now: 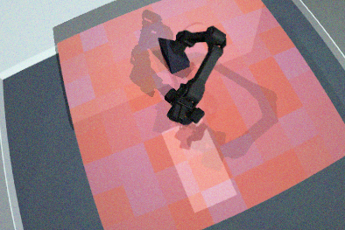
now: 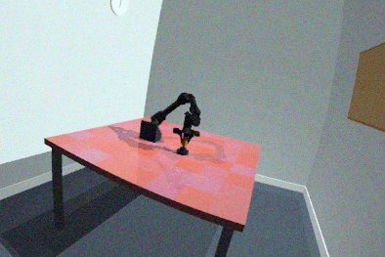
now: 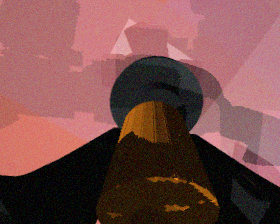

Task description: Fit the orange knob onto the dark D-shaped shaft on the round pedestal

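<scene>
Orange and ribbed, the knob (image 2: 185, 143) (image 3: 154, 165), clasped in the gripper (image 1: 187, 130) (image 2: 185, 141) (image 3: 154, 137) over the round pedestal (image 2: 183, 150) (image 3: 145, 82), looks stiff, light and unlikely to slip if pinched squarely around its sides, clear of the lower rim.

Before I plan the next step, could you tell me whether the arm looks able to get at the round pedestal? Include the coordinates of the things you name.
Probably yes: the black hand (image 2: 185, 141) holds the orange ribbed knob (image 2: 185, 143) (image 3: 150, 122) above the dark round pedestal (image 2: 183, 150) (image 3: 132, 87), with nothing visible between.
</scene>
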`<state>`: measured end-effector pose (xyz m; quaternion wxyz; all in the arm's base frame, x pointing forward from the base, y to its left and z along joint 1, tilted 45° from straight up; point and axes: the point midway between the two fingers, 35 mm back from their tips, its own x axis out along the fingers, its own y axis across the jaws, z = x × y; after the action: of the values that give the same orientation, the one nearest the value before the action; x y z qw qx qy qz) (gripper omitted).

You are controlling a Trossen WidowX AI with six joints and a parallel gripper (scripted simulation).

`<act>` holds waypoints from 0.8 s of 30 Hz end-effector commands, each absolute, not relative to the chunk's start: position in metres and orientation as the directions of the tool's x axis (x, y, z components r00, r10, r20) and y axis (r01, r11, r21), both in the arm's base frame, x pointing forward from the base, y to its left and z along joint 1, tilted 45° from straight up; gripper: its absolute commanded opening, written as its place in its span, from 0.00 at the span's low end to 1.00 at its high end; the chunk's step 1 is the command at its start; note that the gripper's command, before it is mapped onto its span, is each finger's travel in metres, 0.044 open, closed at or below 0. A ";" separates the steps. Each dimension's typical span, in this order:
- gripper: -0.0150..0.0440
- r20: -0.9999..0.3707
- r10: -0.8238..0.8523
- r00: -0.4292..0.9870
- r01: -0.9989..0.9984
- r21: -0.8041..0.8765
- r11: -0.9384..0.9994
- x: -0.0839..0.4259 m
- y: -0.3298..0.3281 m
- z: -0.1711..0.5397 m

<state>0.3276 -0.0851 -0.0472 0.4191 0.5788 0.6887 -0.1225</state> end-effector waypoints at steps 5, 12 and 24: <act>0.25 -0.720 0.694 0.028 0.929 0.274 0.247 0.323 -0.088 -0.048; 0.25 -0.720 0.693 0.028 0.929 0.274 0.247 0.321 -0.090 -0.050; 0.25 -0.720 0.693 0.028 0.929 0.274 0.247 0.324 -0.091 -0.049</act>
<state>0.3223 -0.0876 -0.0504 0.3974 0.5943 0.6839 -0.1455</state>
